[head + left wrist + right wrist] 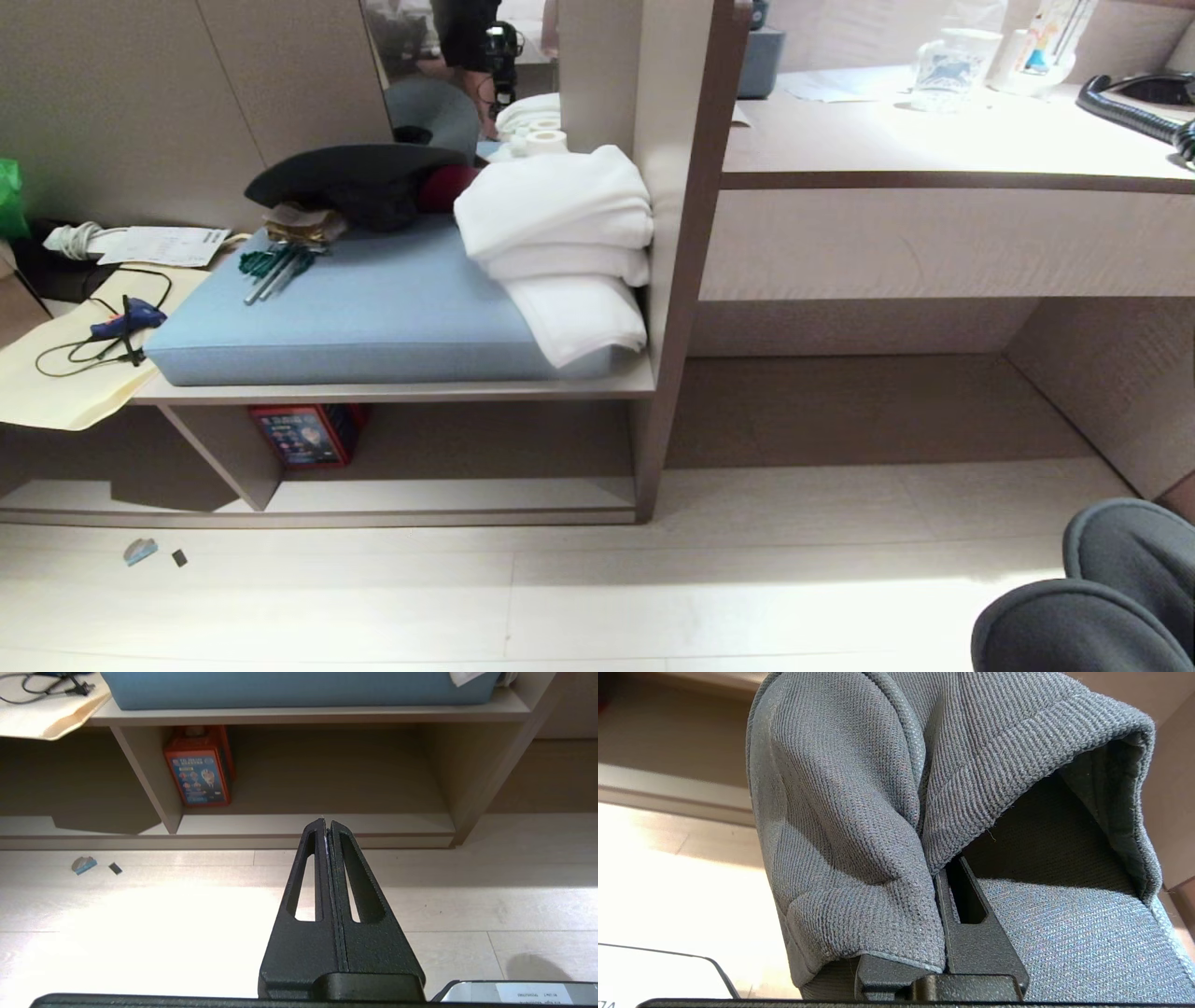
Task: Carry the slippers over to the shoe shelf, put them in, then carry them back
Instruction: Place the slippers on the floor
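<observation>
The right claw is pinched tight on the slippers (toes pointing away), near the floor at the right. The shoe shelf lies far and left. The left claw is closed, empty.

A pale plank floor runs, brightly lit, beneath the long desk counter and taupe wall panels.

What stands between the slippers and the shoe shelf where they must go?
Nothing visible blocks the way. The right gripper holds the slippers low at the right of the head view. Bare floor lies between them and the shoe shelf. Only a red box stands inside, at its left end beside the divider.
</observation>
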Robot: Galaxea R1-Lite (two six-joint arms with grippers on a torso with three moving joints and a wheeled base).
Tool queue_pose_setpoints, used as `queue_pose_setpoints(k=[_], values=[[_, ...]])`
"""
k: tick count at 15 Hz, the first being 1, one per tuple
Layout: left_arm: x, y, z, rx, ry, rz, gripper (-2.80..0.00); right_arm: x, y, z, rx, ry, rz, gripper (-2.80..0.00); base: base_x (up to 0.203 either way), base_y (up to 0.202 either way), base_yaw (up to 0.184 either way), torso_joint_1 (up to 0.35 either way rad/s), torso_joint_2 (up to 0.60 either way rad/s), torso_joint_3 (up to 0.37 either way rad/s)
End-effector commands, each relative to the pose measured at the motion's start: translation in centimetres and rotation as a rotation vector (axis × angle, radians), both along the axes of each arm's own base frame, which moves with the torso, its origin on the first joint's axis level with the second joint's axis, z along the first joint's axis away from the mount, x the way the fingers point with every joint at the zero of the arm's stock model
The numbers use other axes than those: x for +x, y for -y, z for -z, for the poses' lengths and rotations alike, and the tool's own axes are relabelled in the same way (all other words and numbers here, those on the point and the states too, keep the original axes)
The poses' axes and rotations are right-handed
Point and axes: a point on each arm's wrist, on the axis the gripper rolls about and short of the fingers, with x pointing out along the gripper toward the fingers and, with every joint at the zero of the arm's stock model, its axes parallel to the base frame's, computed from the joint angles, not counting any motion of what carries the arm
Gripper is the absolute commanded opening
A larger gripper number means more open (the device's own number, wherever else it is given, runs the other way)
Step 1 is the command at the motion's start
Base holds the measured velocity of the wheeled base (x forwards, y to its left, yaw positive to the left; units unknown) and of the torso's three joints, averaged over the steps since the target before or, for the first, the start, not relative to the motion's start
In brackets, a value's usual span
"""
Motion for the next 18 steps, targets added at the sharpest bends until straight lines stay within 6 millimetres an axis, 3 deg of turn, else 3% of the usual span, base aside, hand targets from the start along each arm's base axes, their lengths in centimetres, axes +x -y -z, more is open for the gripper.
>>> queue_pose_setpoints(k=[1,18], values=[[0.07,0.00,0.20,0.000,-0.008,0.000,-2.80,0.01,0.00,-0.01,-0.002,-0.001,0.000,-2.80,0.000,0.000,0.000,0.001,0.00,-0.207],[0.07,0.00,0.20,0.000,-0.008,0.000,-2.80,0.01,0.00,-0.01,-0.002,-0.001,0.000,-2.80,0.000,0.000,0.000,0.004,0.00,-0.197]])
